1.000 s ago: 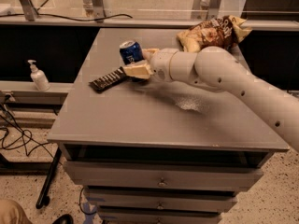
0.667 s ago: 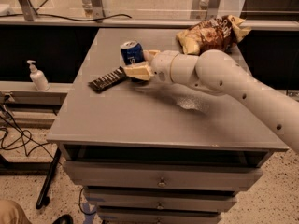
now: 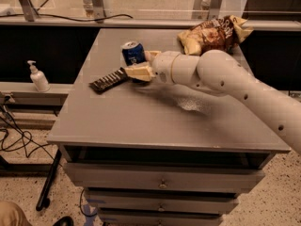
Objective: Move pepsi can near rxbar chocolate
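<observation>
On cabinet (image 3: pixel 141 121): gripper (image 3: pixel 141 66) at leaning pepsi can (image 3: pixel 132 52), beside rxbar chocolate (image 3: pixel 108 80)

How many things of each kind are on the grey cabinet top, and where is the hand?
Drink cans: 1, the pepsi can
Snack bars: 1, the rxbar chocolate
Bags: 1, the chip bag
Total: 3
The hand is right beside the pepsi can, near the bar's end.

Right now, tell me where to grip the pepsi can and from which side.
Take the pepsi can by its curved side wall at mid-height, coming from the picture's right: it leans to the left, the rxbar chocolate lies front-left, and the gripper sits on that side.
</observation>
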Robot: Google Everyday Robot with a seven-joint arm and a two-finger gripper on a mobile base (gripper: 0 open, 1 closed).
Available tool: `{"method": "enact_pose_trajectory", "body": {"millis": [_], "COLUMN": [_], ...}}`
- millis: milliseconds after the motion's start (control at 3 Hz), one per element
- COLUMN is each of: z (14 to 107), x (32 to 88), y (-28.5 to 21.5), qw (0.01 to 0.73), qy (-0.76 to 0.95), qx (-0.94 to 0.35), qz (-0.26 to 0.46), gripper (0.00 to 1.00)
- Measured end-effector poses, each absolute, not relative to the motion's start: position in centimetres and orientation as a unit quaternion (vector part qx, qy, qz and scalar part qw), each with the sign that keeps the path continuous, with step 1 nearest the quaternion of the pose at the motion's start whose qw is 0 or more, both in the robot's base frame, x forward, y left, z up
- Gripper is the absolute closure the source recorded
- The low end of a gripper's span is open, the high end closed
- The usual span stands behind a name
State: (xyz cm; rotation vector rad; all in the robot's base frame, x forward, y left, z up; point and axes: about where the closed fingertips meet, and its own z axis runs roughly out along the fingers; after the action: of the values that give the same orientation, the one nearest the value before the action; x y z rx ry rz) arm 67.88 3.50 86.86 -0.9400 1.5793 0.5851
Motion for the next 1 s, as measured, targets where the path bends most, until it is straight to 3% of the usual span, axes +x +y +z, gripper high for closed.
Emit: {"method": "enact_pose_trajectory", "body": {"millis": [333, 667, 1000], "z": [86.1, 85.6, 85.8], "x": [67.0, 66.2, 65.7], "y": [2.2, 1.2, 0.0], "qw": [0.571, 0.572, 0.572], "qy": [0.681, 0.688, 0.692], "qx": [-0.385, -0.373, -0.369], "qz": [0.248, 0.247, 0.240], "gripper": [0.13, 0.00, 0.00]}}
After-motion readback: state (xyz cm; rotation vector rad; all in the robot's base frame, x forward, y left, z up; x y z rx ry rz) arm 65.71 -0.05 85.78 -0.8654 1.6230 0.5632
